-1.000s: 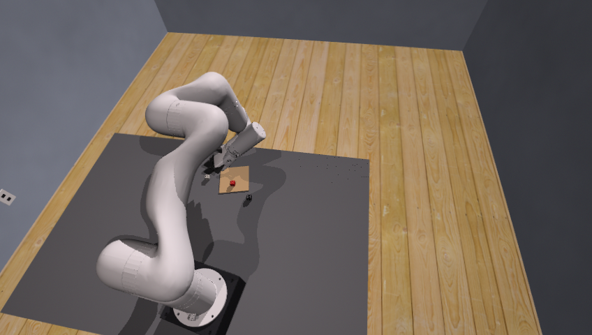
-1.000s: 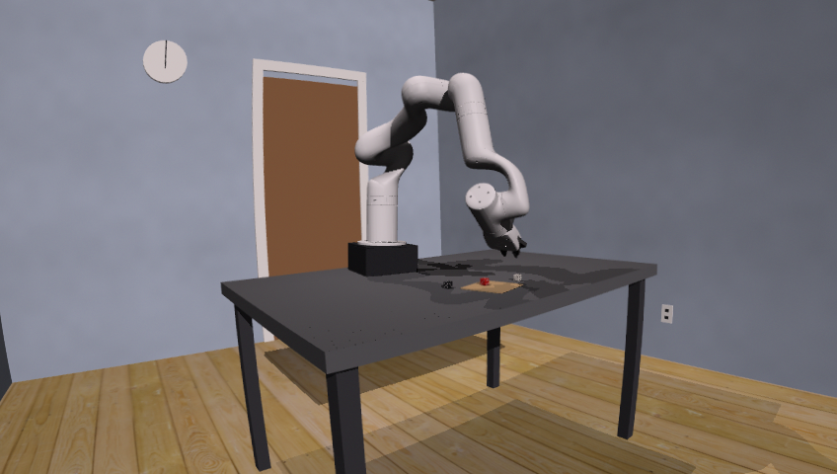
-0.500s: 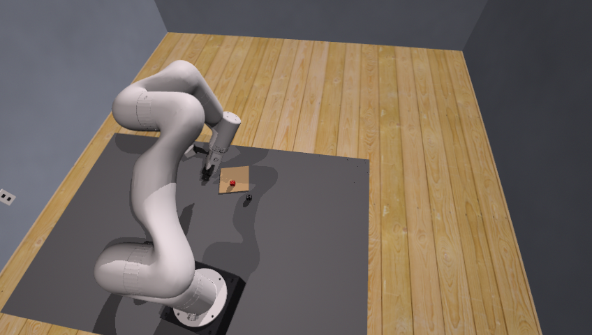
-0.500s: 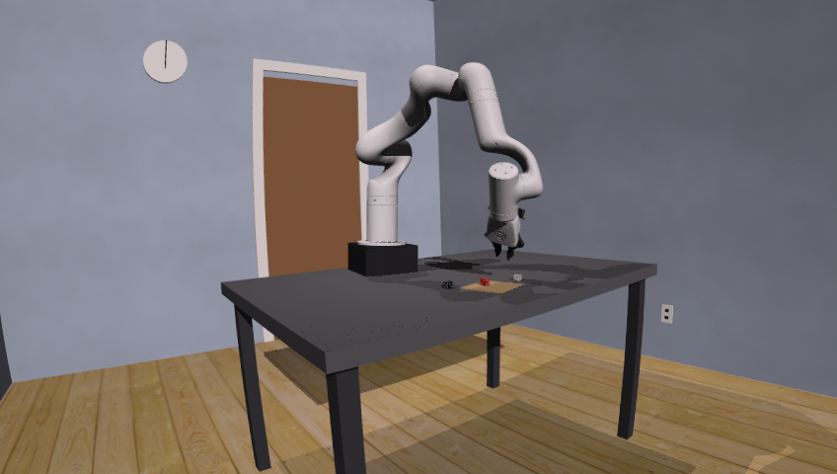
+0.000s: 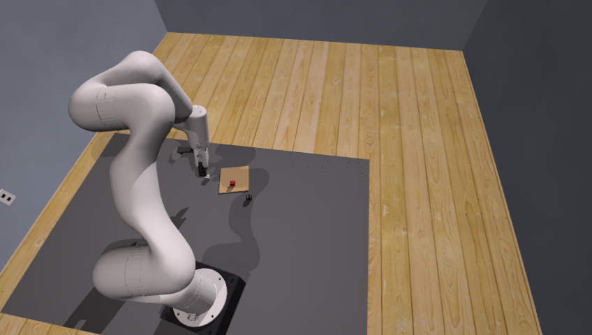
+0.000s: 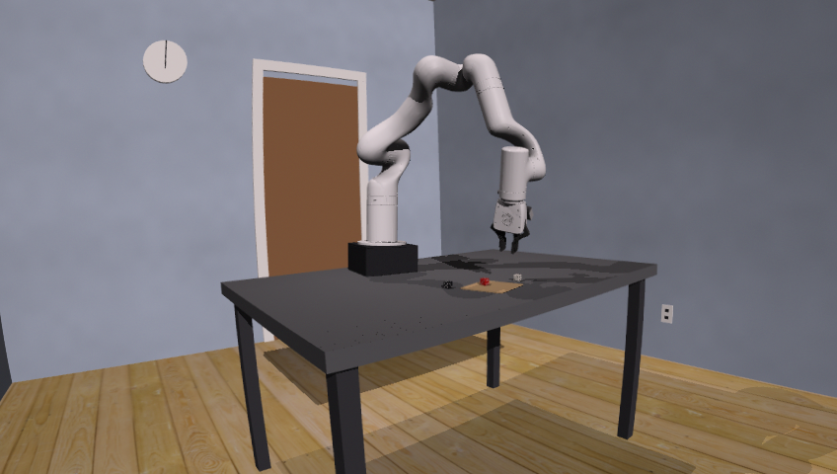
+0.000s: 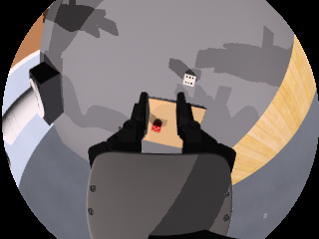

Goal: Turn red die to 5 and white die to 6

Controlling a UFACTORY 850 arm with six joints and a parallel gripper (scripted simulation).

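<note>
One wooden floor is spreading under one dark table, which is standing on four legs. From where I'm standing, one brown door is filling its white frame in the far wall, left of the table's middle. One pale arm is rising from a single black block and arching over to the right. One clock is hanging left of the door, its hands pointing straight up. One tan mat is lying on the table. The pincer is hovering above the tabletop, partly open and gripping nothing. One wall socket is sitting to the right. Three dice are resting apart: the red die on the mat, the white die on the table just beyond the mat's far right side, and the black die off its left side. The white one is showing a six-dot face; the others' dots are looking too small to count. I'm reading no brands or lettering anywhere.

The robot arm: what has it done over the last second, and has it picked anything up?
The robot arm has swung its claw leftward in the top view and turned it from a slant to nearly straight down. Nothing was taken hold of or let go. The white die, red die, black die and mat stayed put.
</note>
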